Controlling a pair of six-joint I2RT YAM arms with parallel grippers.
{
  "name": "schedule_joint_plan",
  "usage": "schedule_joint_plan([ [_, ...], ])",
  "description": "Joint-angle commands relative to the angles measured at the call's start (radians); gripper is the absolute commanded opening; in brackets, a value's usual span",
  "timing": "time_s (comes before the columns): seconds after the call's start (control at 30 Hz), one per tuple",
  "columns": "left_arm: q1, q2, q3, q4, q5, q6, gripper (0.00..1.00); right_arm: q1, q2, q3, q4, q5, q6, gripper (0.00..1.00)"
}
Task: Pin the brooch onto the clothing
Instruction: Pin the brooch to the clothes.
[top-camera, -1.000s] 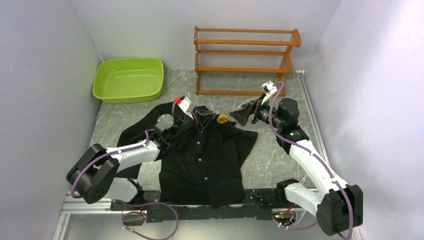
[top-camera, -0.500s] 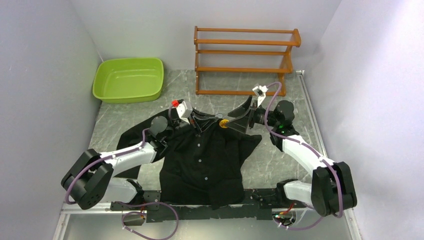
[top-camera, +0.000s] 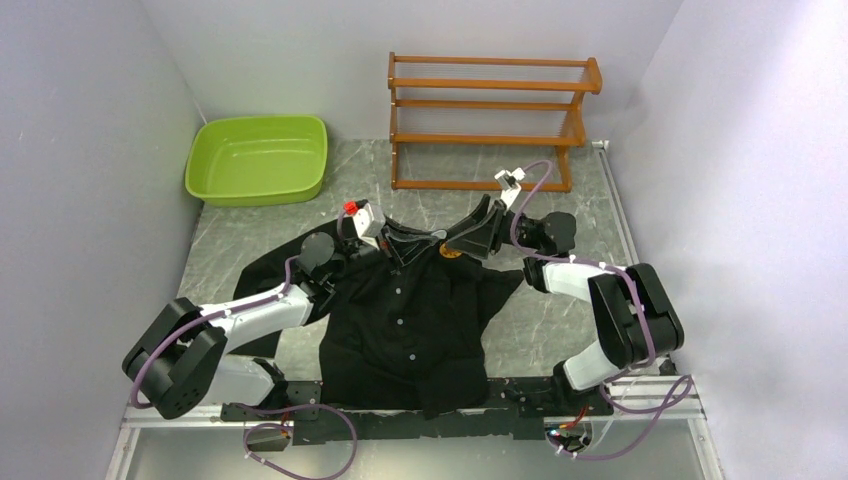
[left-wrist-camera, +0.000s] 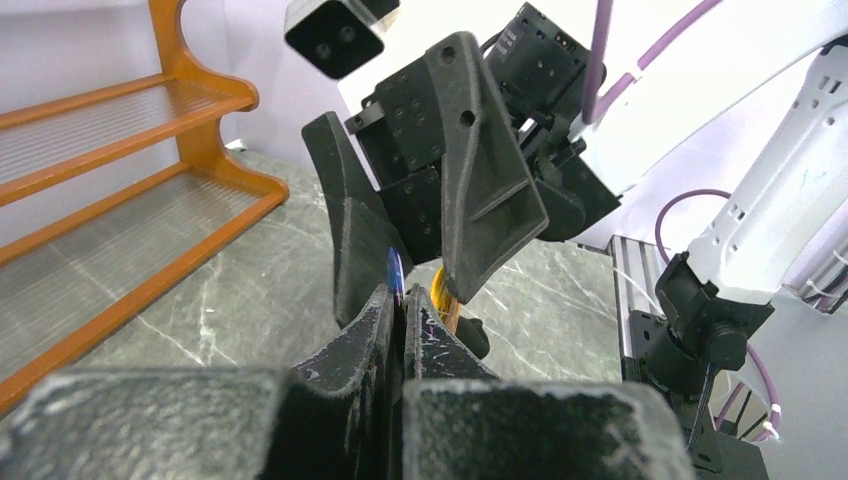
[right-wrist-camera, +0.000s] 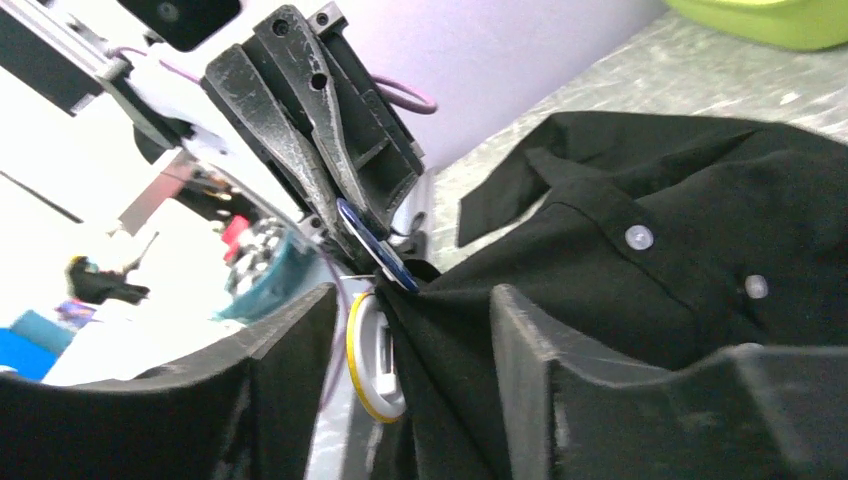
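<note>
The clothing (top-camera: 400, 330), a black shirt with white buttons, lies spread on the table. My left gripper (top-camera: 402, 242) is at its collar. In the left wrist view the left gripper (left-wrist-camera: 400, 295) is shut on a thin blue disc (left-wrist-camera: 397, 272). The brooch (top-camera: 451, 251) shows as an orange spot beside the collar, with my right gripper (top-camera: 466, 240) around it. In the right wrist view the right gripper (right-wrist-camera: 412, 295) has its jaws apart. Between them are the brooch (right-wrist-camera: 372, 360), yellow-rimmed with a white back, and a raised fold of the clothing (right-wrist-camera: 650, 300). The blue disc (right-wrist-camera: 375, 245) sits just above that fold.
A green basin (top-camera: 258, 158) stands at the back left. A wooden rack (top-camera: 490, 120) stands at the back centre, close behind both grippers. Grey walls close in both sides. A metal rail (top-camera: 400, 420) runs along the near edge.
My right gripper has shifted slightly left onto the brooch at the collar, and its jaws have narrowed. The left gripper shifted slightly toward the collar and stayed shut.
</note>
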Motion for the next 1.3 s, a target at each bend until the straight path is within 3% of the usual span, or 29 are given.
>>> schedule_joint_plan([
  [0.0,0.003,-0.034,0.016,0.081,0.026,-0.006,0.03,0.006,0.048,0.041,0.322,-0.037,0.182,0.55],
  [0.23,0.002,-0.048,0.024,0.060,0.025,0.004,0.03,0.006,0.061,0.037,0.344,-0.046,0.200,0.23],
  [0.3,0.002,-0.052,0.024,0.052,0.022,0.009,0.03,0.006,0.064,0.039,0.344,-0.048,0.204,0.10],
  [0.4,0.003,-0.057,0.029,0.040,0.021,0.015,0.03,0.006,0.065,0.043,0.337,-0.052,0.201,0.00],
  [0.6,0.003,-0.059,0.049,0.008,0.022,0.035,0.03,0.007,0.045,0.036,0.226,-0.072,0.125,0.00],
  [0.7,0.002,-0.052,0.065,-0.006,0.027,0.043,0.03,0.009,-0.015,0.036,0.019,-0.071,-0.018,0.00],
  [0.77,0.001,-0.039,0.078,-0.004,0.034,0.044,0.02,0.015,-0.085,0.053,-0.253,-0.044,-0.204,0.00],
  [0.87,0.001,-0.010,0.098,0.012,0.055,0.036,0.03,0.067,-0.205,0.167,-0.930,0.098,-0.677,0.00],
  [0.93,0.001,0.009,0.109,0.033,0.070,0.022,0.03,0.117,-0.245,0.226,-1.133,0.210,-0.809,0.00],
  [1.1,0.001,0.041,0.118,0.119,0.097,-0.036,0.03,0.131,-0.226,0.237,-1.147,0.244,-0.777,0.00],
  [1.27,-0.002,0.027,0.136,0.069,0.132,-0.046,0.03,0.131,-0.259,0.223,-1.155,0.343,-0.773,0.00],
])
